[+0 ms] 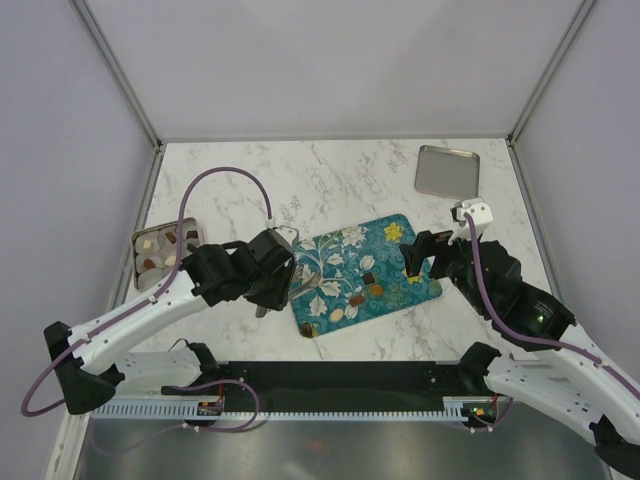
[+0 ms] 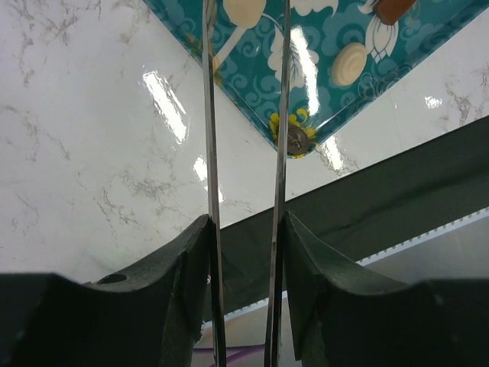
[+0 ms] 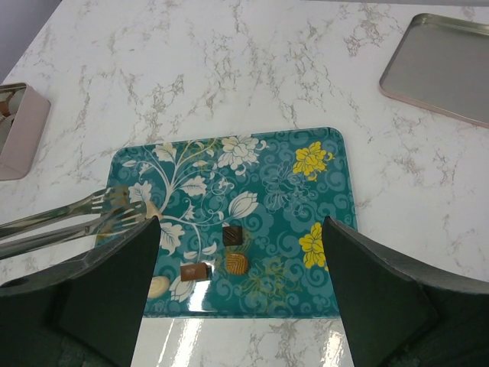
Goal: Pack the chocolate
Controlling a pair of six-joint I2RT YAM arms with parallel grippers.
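Note:
Several chocolates lie on the teal flowered tray [image 1: 400, 255]: a dark square [image 3: 232, 234], a caramel one [image 3: 237, 263], a brown one [image 3: 195, 271] and a cream one [image 3: 157, 287]. In the left wrist view I see a cream round one [image 2: 350, 63] and a dark one [image 2: 296, 140] at the tray's corner. My left gripper [image 1: 285, 275] [image 2: 244, 222] is partly open around metal tongs [image 1: 292, 288] [image 3: 99, 212], whose tips reach over the tray's left edge. My right gripper [image 1: 418, 255] [image 3: 238, 229] is open and empty above the tray's right part.
A tin box [image 1: 160, 255] with chocolates in paper cups stands at the left; its edge shows in the right wrist view [image 3: 15, 126]. The flat metal lid [image 1: 447, 170] [image 3: 443, 65] lies at the back right. The black base rail [image 1: 330, 385] runs along the near edge.

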